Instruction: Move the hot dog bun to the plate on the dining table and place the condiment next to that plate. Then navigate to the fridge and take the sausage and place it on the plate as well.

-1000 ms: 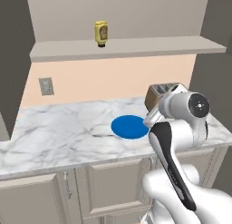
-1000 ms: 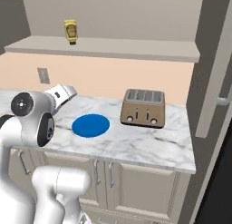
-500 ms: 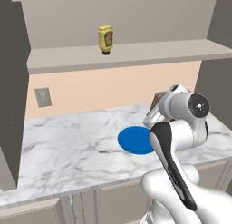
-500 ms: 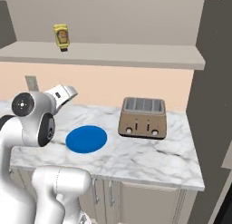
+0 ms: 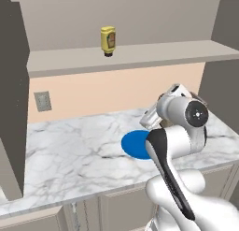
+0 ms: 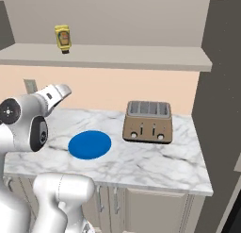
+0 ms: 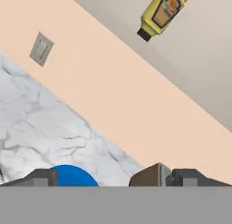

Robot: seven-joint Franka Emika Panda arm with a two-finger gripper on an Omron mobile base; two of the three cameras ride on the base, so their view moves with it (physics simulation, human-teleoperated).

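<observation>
- Upper centre of left base view: condiment (image 5: pixel 108 40) standing on shelf (image 5: pixel 140 54), capped end down (top-heavy, easily toppled).
- Lower hand view: gripper (image 7: pixel 113 177) spread wide, empty; risks knocking bottle off if approached crooked.

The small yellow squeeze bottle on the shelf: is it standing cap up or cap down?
Cap down: the small yellow squeeze bottle rests on its dark cap on the grey shelf.

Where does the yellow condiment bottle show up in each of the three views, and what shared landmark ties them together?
Left base view: the condiment stands on the shelf, upper centre-left.
Right base view: the condiment stands on the same shelf, upper left.
Hand view: the condiment sits at the top right, tilted because the camera is rolled.
Shared landmark: the blue plate on the marble counter, below the condiment.
</observation>
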